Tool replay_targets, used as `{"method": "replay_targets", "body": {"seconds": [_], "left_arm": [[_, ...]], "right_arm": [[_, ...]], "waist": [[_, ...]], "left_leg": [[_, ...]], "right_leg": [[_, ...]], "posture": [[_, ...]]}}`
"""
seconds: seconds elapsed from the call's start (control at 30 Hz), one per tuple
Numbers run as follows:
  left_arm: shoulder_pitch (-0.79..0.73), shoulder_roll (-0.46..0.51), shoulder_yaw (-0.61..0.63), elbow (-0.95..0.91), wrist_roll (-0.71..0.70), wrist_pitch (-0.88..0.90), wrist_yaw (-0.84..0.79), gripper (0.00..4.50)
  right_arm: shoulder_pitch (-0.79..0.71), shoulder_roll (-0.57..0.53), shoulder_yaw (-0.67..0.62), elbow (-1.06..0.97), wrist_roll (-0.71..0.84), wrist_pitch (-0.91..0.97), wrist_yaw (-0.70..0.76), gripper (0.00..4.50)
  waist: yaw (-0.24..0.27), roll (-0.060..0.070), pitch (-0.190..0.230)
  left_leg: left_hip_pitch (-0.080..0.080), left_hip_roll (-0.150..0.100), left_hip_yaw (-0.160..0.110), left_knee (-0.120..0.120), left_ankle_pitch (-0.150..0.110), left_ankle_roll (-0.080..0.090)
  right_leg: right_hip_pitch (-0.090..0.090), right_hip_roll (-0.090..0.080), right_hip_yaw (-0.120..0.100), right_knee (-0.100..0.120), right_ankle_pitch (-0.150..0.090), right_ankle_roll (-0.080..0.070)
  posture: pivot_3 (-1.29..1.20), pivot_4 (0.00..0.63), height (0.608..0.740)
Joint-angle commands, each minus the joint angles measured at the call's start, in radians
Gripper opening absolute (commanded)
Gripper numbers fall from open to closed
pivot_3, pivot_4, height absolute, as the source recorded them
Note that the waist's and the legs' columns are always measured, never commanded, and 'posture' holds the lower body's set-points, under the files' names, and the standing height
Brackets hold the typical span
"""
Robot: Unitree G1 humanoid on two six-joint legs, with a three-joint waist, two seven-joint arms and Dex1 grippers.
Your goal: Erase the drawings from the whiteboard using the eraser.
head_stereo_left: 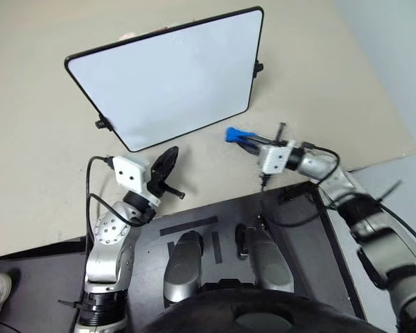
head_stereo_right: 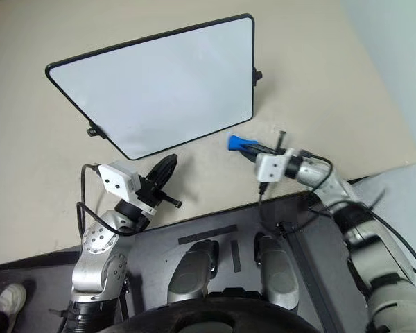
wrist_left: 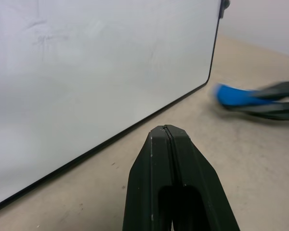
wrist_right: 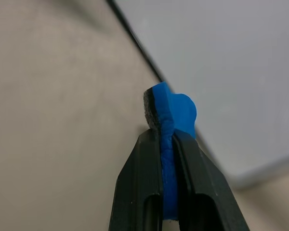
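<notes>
Ahead of you, the whiteboard [head_stereo_left: 173, 80] stands on the beige table [head_stereo_left: 41, 159], its surface showing plain white. Your right hand [head_stereo_left: 244, 139] pinches the blue eraser [head_stereo_left: 235, 134] just off the board's near right corner. Your left hand [head_stereo_left: 168, 164], fingers pressed together, hovers near the board's front edge.

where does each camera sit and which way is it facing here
Left eye and right eye: on the head, looking forward and down at the whiteboard; both arms show.
Left wrist: along the shut left pincer toward the whiteboard's lower edge, with the eraser off to one side.
Right wrist: along the right pincer, shut on the eraser, whiteboard beyond.
Shared: both wrist views catch the whiteboard and the blue eraser.
</notes>
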Motion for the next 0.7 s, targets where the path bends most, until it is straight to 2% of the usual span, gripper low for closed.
{"method": "replay_targets", "body": {"seconds": [0.03,0.07,0.17,0.33,0.5,0.7], "left_arm": [[-0.008,0.011,0.006,-0.001,-0.011,-0.022,-0.029,0.00],[-0.015,0.018,0.009,0.006,-0.016,-0.021,-0.040,0.00],[-0.039,0.028,0.012,0.025,-0.019,-0.016,-0.059,0.00],[-0.077,0.042,0.029,0.052,-0.023,-0.010,-0.072,0.00],[-0.112,0.060,0.041,0.085,-0.028,-0.011,-0.093,0.00],[-0.159,0.079,0.040,0.105,-0.041,0.007,-0.117,0.00]], "right_arm": [[0.066,-0.025,-0.067,-0.209,0.065,0.136,0.057,0.03],[0.086,-0.025,-0.077,-0.247,0.070,0.171,0.066,0.73],[0.111,-0.016,-0.100,-0.309,0.054,0.233,0.075,1.56],[0.123,0.011,-0.149,-0.394,0.036,0.276,0.048,3.31],[0.182,0.055,-0.229,-0.507,0.149,0.382,0.050,3.31],[0.278,0.085,-0.282,-0.588,0.165,0.459,0.038,3.31]], "waist": [[-0.008,0.000,0.000],[-0.011,0.000,0.000],[-0.011,0.000,0.000],[-0.011,0.000,0.000],[-0.008,0.000,0.000],[-0.003,0.000,0.000]], "left_leg": [[0.000,0.000,0.000,0.000,0.000,0.000],[0.001,0.000,0.000,0.000,0.000,0.000],[0.004,0.000,0.000,0.000,0.004,0.001],[0.012,0.000,0.000,0.003,0.005,0.003],[0.013,0.000,-0.001,0.006,0.005,0.003],[0.011,-0.002,0.000,0.006,0.002,0.004]], "right_leg": [[0.000,0.000,0.000,0.000,0.000,0.001],[0.001,0.000,0.000,0.000,0.000,0.001],[0.003,0.001,0.000,0.001,0.000,0.001],[0.012,0.001,0.001,0.001,0.003,0.002],[0.013,0.001,0.001,0.000,0.001,0.005],[0.013,0.000,0.002,-0.001,-0.002,0.008]], "posture": [[0.00,0.150,0.740],[0.00,0.150,0.740],[0.00,0.150,0.740],[0.00,0.150,0.740],[0.00,0.150,0.740],[0.00,0.150,0.740]]}}
